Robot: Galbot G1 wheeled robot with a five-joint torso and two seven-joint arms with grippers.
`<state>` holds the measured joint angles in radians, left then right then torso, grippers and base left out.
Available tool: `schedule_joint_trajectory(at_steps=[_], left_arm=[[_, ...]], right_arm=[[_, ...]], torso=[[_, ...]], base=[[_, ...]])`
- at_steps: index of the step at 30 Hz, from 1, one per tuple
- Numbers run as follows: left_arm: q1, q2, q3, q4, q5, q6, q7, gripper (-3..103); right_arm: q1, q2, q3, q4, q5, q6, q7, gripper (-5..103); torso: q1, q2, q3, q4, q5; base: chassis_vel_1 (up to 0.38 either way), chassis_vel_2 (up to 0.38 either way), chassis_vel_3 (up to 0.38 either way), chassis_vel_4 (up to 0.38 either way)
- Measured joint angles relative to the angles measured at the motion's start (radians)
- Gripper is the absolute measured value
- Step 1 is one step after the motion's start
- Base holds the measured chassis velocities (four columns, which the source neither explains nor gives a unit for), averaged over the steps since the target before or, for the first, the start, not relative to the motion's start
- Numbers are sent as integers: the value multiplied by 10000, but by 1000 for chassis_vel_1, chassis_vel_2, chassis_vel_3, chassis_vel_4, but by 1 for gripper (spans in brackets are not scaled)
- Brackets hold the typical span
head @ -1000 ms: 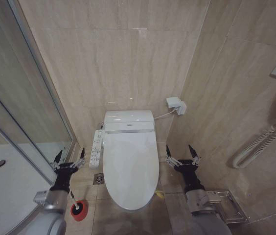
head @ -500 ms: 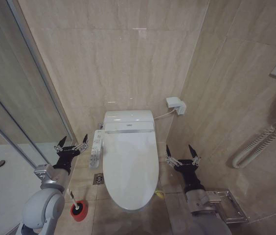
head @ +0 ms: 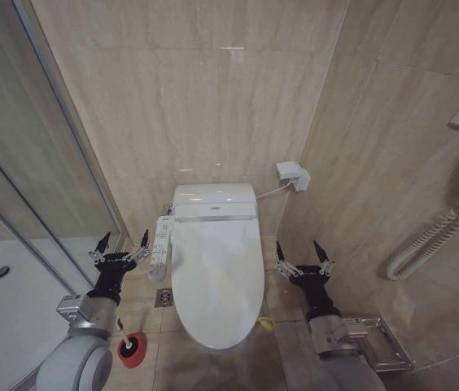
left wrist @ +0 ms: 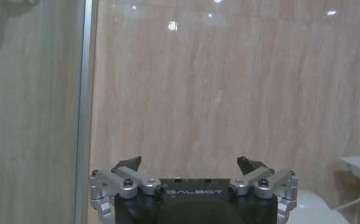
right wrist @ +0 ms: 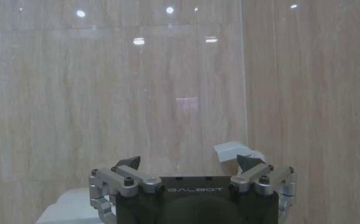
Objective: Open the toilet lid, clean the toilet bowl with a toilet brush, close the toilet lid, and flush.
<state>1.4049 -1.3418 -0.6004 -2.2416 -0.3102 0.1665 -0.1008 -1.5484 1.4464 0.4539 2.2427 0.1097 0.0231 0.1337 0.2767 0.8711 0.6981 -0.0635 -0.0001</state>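
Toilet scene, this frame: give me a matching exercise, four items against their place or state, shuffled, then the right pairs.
Items:
1. toilet lid
2. toilet brush
3. left gripper
4. right gripper

Place or state:
A. open, in the air between the toilet and the side wall
B. standing in a red holder on the floor
C. down, shut over the bowl
D. open, in the air beside the toilet's side control panel

Pairs: 1-C, 2-B, 3-D, 4-A
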Motion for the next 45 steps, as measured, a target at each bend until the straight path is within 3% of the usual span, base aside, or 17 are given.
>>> schedule_joint_trajectory(at_steps=[3, 8, 9, 12, 15, 17, 25, 37, 45], left_arm=[[-26, 1, 36, 358, -2, -456, 54, 100], [-69, 8, 155, 1760, -42, -2234, 290, 100], [-69, 8, 155, 1760, -42, -2234, 290, 100], [-92, 13, 227, 2624, -71, -3328, 437, 100], [-95, 15, 241, 2821, -81, -3582, 476, 100], [-57, 119, 78, 3043, -310, -4113, 385, 100], [549, 227, -106, 1609, -596, -3669, 194, 100], [624, -183, -108, 2707, 53, -4012, -239, 100], [802, -463, -198, 2371, 161, -3888, -409, 100]], right_arm=[[0, 0, 0, 0, 0, 0, 0, 100], [0, 0, 0, 0, 0, 0, 0, 100], [0, 0, 0, 0, 0, 0, 0, 100], [0, 0, 0, 0, 0, 0, 0, 100], [0, 0, 0, 0, 0, 0, 0, 100], [-3, 0, 3, 0, 0, 0, 6, 100], [0, 0, 0, 0, 0, 0, 0, 100], [0, 0, 0, 0, 0, 0, 0, 100], [0, 0, 0, 0, 0, 0, 0, 100]], torso=[[0, 0, 0, 0, -1], [0, 0, 0, -1, -2], [0, 0, 0, -1, -2], [0, 0, 0, -1, -3], [0, 0, 0, -1, -3], [0, -1, 1, -3, -3], [0, 0, 0, 0, 1], [0, 0, 0, -1, -2], [0, 0, 0, -1, -2]], base=[[0, 0, 0, 0], [0, 0, 0, 0], [0, 0, 0, 0], [0, 0, 0, 0], [0, 0, 0, 0], [0, 0, 0, 0], [0, 0, 0, 0], [0, 0, 0, 0], [0, 0, 0, 0]])
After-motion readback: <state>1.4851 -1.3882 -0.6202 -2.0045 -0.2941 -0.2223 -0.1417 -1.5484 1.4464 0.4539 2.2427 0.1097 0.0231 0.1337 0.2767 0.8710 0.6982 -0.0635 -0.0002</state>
